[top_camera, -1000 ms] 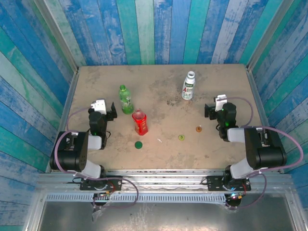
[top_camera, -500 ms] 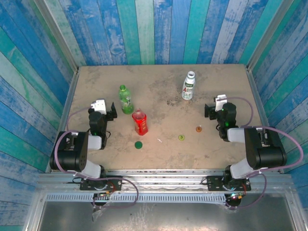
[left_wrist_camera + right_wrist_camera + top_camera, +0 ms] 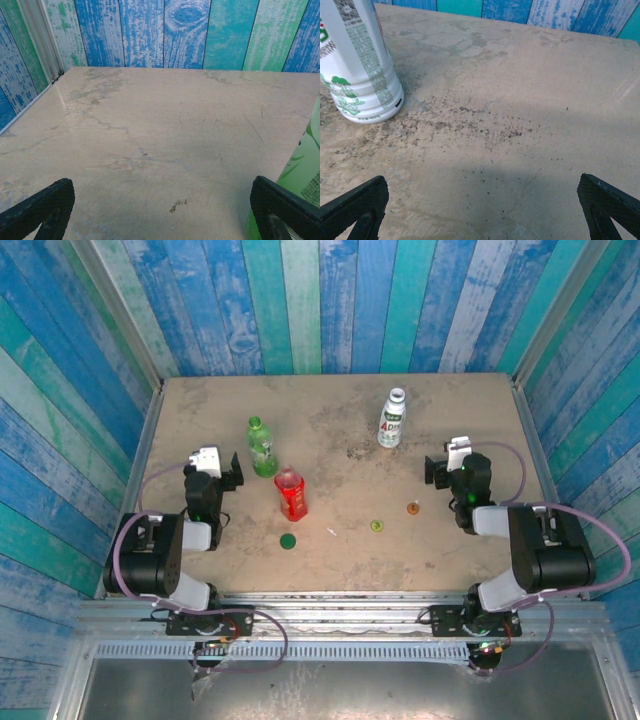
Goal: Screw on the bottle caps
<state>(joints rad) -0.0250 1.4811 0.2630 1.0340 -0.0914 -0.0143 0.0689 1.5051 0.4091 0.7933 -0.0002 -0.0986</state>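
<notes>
From above, the left gripper (image 3: pixel 233 472) and the right gripper (image 3: pixel 436 471) are hanging low over the near half of the table (image 3: pixel 200 410), one at each side. Both are standing wide open and holding nothing. The green bottle (image 3: pixel 262 448) is standing just right of the left gripper. The red bottle (image 3: pixel 292 494) is standing a little nearer and further right, and the white bottle (image 3: pixel 392 420) is standing further back, left of the right gripper. All three caps are lying loose on the table. The dark green cap (image 3: pixel 288 540) is lying near the red bottle's base, the yellow-green cap (image 3: pixel 377 526) near the middle, and the orange cap (image 3: pixel 413 507) just left of the right gripper. Nothing is shifting compared with a second ago: arms, bottles and caps are all sitting where they were.

At the left wrist, the two black fingertips (image 3: pixel 45 205) are showing at the bottom corners, spread to the full, with bare table between them. The green bottle's side is edging in at the right border, just beside the right-hand finger.

At the right wrist, the fingertips (image 3: pixel 355 205) are likewise spread wide over empty, speckled table. The white bottle is standing upright at the far left, apart from the fingers.

With nothing moving, the task is looking unstarted: no cap is being held and no bottle is being steadied. Most likely the arms are pausing before a first reach, with the orange cap the closest pick for the right arm.
</notes>
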